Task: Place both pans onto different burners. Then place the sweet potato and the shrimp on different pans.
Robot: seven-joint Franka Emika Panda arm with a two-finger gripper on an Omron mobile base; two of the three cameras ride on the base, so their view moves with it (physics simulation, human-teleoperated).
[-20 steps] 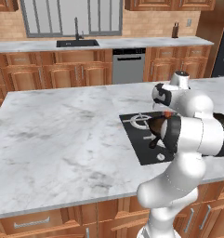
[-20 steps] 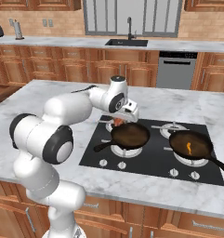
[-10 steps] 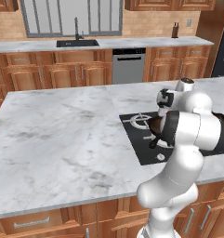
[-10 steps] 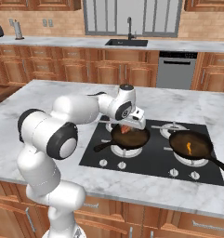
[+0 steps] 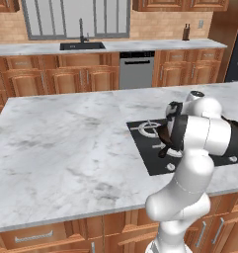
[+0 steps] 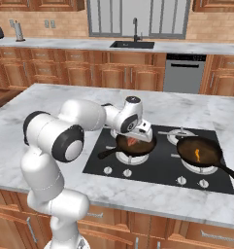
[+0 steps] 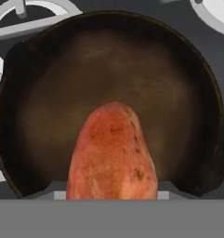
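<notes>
My gripper (image 6: pixel 134 139) hangs just above the left pan (image 6: pixel 138 147), shut on the sweet potato (image 6: pixel 132 141). In the hand view the reddish-orange sweet potato (image 7: pixel 112 153) rises from between my fingertips at the bottom edge, with the pan's dark brown inside (image 7: pixel 108 88) right below it. That pan sits on the front left burner (image 6: pixel 122 157), its black handle pointing left. The second pan (image 6: pixel 198 151) rests on the front right burner with the small orange shrimp (image 6: pixel 196 154) inside. In the left base view my own arm covers most of the left pan (image 5: pixel 164 133).
The black cooktop (image 6: pixel 159 168) lies in a marble island counter (image 6: pixel 65 104); white knobs (image 6: pixel 108 170) line its front edge. Two rear burners (image 6: pixel 180 133) stand bare. Wide bare marble stretches to the left of the cooktop (image 5: pixel 66 143). Cabinets and a sink (image 6: pixel 132 44) run along the far wall.
My hand has carried the sweet potato rightward from the pan's far left rim to over the pan's middle. Pans and shrimp have not moved.
</notes>
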